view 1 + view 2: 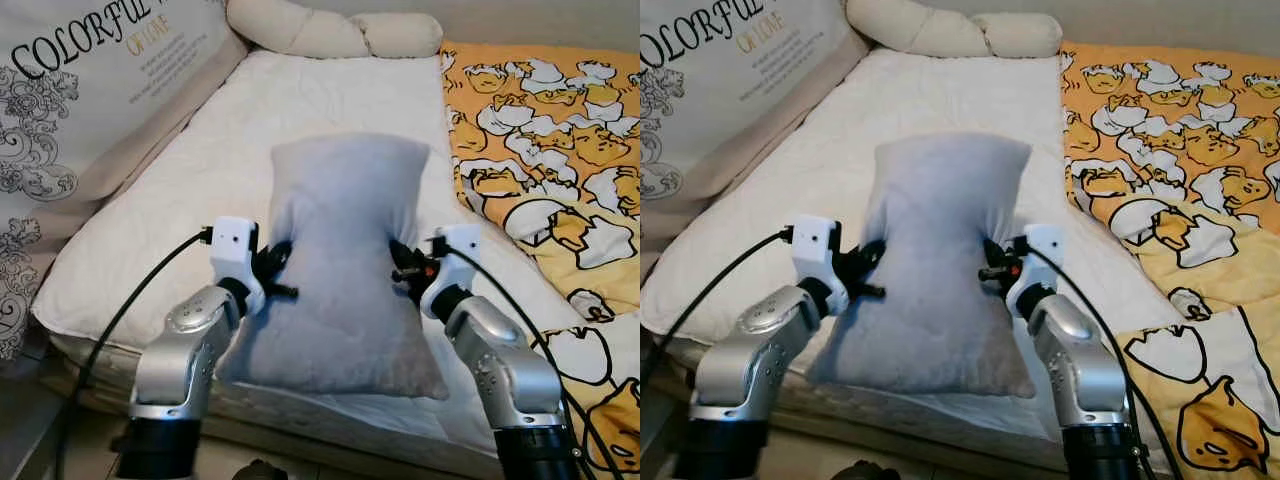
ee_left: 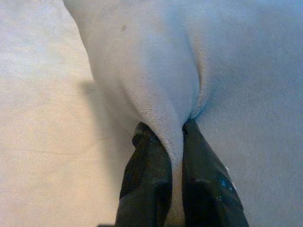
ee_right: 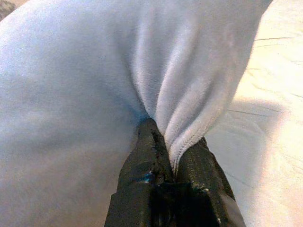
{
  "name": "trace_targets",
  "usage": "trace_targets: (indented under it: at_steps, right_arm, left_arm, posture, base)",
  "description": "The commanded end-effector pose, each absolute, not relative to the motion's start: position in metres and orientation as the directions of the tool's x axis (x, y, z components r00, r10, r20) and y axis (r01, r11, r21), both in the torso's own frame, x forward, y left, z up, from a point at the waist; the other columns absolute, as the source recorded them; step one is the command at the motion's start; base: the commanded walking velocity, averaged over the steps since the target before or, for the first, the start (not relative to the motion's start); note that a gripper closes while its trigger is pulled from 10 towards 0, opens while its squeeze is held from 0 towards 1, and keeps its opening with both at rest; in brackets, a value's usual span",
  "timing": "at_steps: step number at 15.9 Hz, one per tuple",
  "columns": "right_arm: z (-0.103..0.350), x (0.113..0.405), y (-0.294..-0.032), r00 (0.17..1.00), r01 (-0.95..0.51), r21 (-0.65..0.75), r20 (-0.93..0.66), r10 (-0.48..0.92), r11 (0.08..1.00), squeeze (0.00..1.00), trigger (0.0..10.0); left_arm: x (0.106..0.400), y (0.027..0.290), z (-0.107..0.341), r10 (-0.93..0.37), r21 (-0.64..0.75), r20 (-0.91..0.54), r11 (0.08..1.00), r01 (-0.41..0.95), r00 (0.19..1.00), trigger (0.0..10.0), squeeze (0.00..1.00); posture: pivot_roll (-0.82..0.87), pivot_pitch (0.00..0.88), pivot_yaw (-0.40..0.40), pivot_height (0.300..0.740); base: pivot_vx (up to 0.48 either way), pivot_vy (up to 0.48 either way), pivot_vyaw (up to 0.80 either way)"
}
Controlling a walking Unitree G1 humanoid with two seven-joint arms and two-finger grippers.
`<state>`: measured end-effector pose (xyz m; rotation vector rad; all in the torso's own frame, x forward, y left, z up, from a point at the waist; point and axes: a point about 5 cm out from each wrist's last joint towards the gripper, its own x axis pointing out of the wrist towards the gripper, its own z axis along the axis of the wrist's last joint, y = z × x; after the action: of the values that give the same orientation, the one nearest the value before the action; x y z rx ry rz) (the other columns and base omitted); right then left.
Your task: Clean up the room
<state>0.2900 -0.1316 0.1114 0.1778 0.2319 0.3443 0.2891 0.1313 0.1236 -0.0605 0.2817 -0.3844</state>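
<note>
Over bed (image 1: 150,200) | grey pillow (image 1: 345,260) pinched | left pincer (image 1: 283,262) | right pincer (image 1: 397,262)

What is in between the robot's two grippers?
The grey pillow, pinched at its sides by the left gripper and right gripper over the white mattress, seen in both eye views.

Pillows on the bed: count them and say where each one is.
2. The grey pillow is near the bed's front edge, pinched by the left gripper and right gripper. The cream bolster pillow lies at the far end.
</note>
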Motion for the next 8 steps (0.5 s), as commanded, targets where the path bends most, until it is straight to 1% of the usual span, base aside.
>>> trace_targets:
  at_steps: [1,2,3,5,7,8]
  right_arm:
    - [0.1201,0.2897,-0.1347,0.937,-0.284,0.185,-0.154,0.313,0.941,0.00,10.0]
    - [0.1202,0.2873,-0.1356,0.947,-0.258,0.195,-0.145,0.288,0.946,0.00,10.0]
    - [0.1190,0.2852,-0.1352,0.949,-0.251,0.190,-0.146,0.280,0.949,0.00,10.0]
    - [0.1184,0.2836,-0.1336,0.949,-0.247,0.211,-0.146,0.281,0.946,0.00,10.0]
    - [0.1166,0.2842,-0.1329,0.956,-0.219,0.178,-0.159,0.247,0.959,0.00,10.0]
    - [0.1166,0.2841,-0.1337,0.956,-0.216,0.169,-0.161,0.243,0.962,0.00,10.0]
  left_arm:
    - [0.2877,0.1355,0.1296,-0.329,-0.034,-0.242,0.943,0.330,0.913,10.0,0.00]
    - [0.2873,0.1394,0.1343,-0.292,-0.019,-0.212,0.955,0.295,0.933,10.0,0.00]
    - [0.2863,0.1415,0.1364,-0.279,0.026,-0.203,0.957,0.290,0.939,10.0,0.00]
    - [0.2852,0.1416,0.1363,-0.275,0.049,-0.201,0.956,0.290,0.940,10.0,0.00]
    - [0.2848,0.1386,0.1353,-0.285,0.076,-0.213,0.949,0.307,0.934,10.0,0.00]
    - [0.2848,0.1387,0.1363,-0.285,0.073,-0.208,0.949,0.306,0.936,10.0,0.00]
  posture:
    - [-0.01,0.000,0.056,0.740]
    - [-0.01,0.000,0.059,0.740]
    - [-0.02,0.000,0.063,0.740]
    - [-0.03,0.000,0.071,0.740]
    - [-0.02,0.000,0.075,0.740]
    - [-0.03,0.000,0.077,0.740]
  base:
    - [0.000,0.000,0.00]
    - [0.000,0.000,0.00]
    - [0.000,0.000,0.00]
    - [0.000,0.000,0.00]
    - [0.000,0.000,0.00]
    - [0.000,0.337,0.00]
